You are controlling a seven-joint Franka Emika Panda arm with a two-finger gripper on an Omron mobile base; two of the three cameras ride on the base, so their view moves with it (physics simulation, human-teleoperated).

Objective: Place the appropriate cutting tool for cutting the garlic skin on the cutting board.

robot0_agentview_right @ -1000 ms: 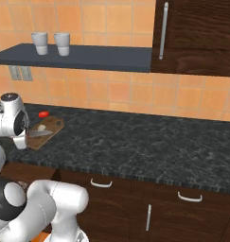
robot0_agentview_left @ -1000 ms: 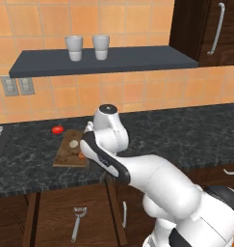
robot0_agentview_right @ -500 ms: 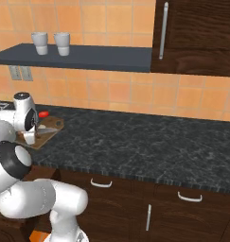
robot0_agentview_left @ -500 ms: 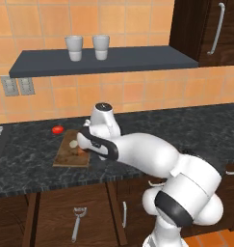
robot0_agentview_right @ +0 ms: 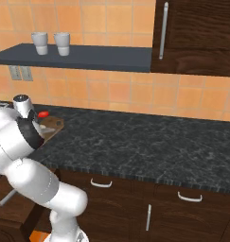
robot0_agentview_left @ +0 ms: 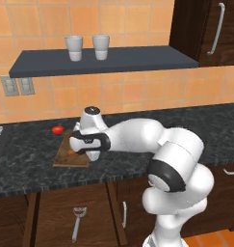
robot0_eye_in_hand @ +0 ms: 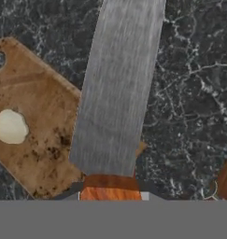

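Currently the garlic [robot0_eye_in_hand: 10, 126] sits on the cutting board [robot0_eye_in_hand: 35, 116], left in the hand view. Right of it, the tool [robot0_eye_in_hand: 110, 198] pinches the knife [robot0_eye_in_hand: 117, 88] by its orange handle, blade over the board's edge and dark surface [robot0_eye_in_hand: 189, 93].

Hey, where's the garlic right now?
In the hand view the garlic lies on the cutting board at the left, beside the blade of the knife that the gripper holds over the board's edge.
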